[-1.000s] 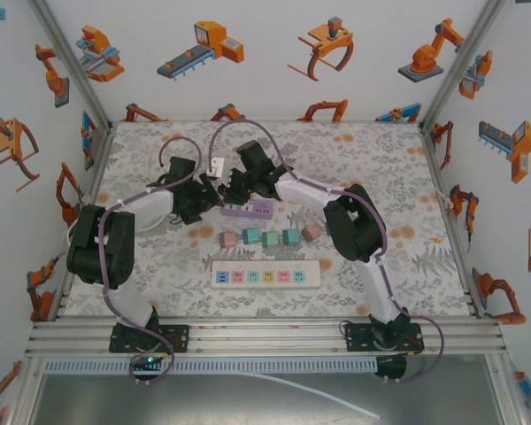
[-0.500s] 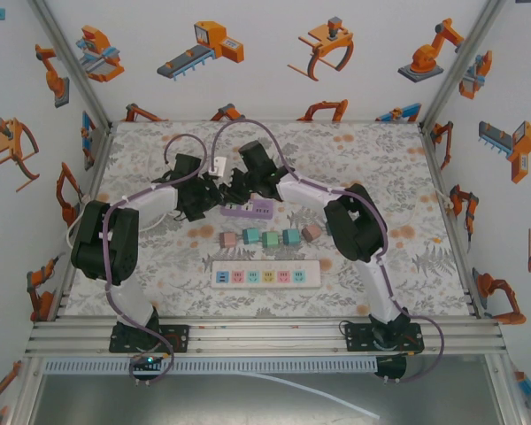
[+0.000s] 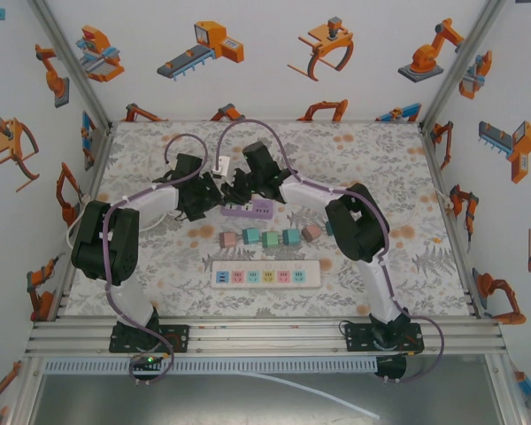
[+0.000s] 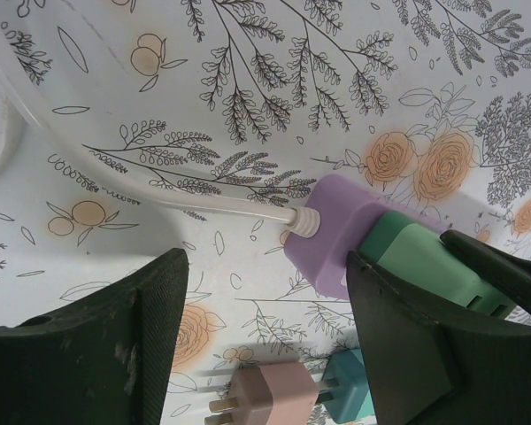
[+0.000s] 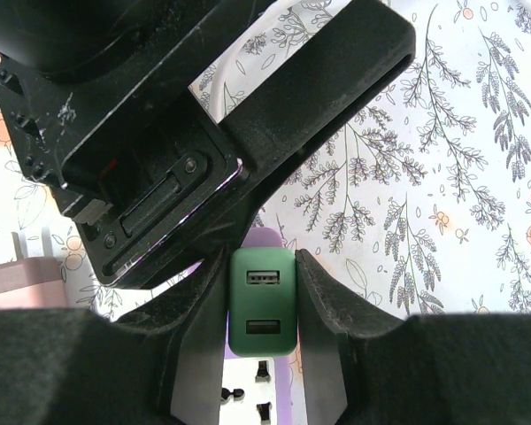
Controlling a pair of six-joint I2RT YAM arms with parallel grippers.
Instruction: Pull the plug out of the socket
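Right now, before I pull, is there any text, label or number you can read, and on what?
No legible text.
No lettering on the green USB charger, just two ports.
Marks on the white power strip: too small to read.
No print seen on the purple power strip.

Two robot arms, left arm (image 3: 104, 248) and right arm (image 3: 354, 228). Two power strips: one purple strip (image 3: 252, 211), one white strip (image 3: 265, 276) at its 6 o'clock. Five loose plugs (image 3: 270, 239). One green plug (image 5: 262, 301).
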